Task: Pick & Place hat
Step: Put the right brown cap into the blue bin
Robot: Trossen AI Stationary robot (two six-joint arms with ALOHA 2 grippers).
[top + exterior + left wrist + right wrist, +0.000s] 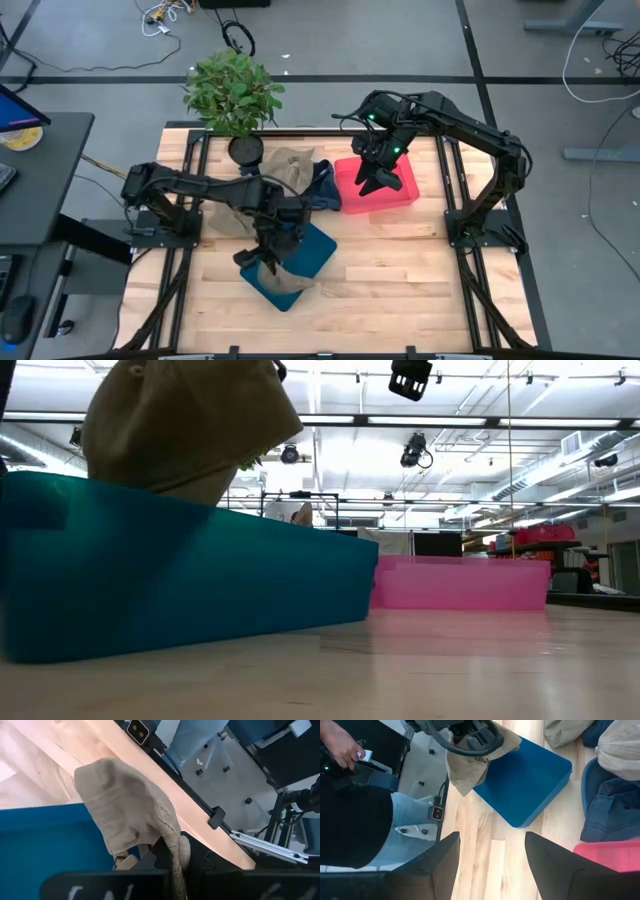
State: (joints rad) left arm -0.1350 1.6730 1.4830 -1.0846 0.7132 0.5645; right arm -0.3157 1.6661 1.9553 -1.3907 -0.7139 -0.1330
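Observation:
A tan cloth hat (283, 283) hangs from my left gripper (268, 250), which is shut on it over the blue bin (312, 252) near the table's front. The low view shows the hat (190, 425) above the bin's wall (180, 580), its lower end dipping behind the rim. My right gripper (378, 180) is open and empty above the pink bin (400, 195). More hats, tan (285, 165) and denim (322, 185), lie in a pile behind the blue bin, left of the pink bin. My left gripper pinches the hat's ribbed brim edge (172, 837) between its two fingers (159, 854), coming from above. The hat's crown (120, 795) hangs slack beyond the fingers, over the blue bin's near left part (50, 835). I cannot tell whether its lower end rests in the bin.
A potted plant (235, 90) stands at the table's far edge. A person in jeans (405, 815), one hand (340, 745) showing, stands beside the table's near side. Bare wood (400, 280) lies to the right of the blue bin.

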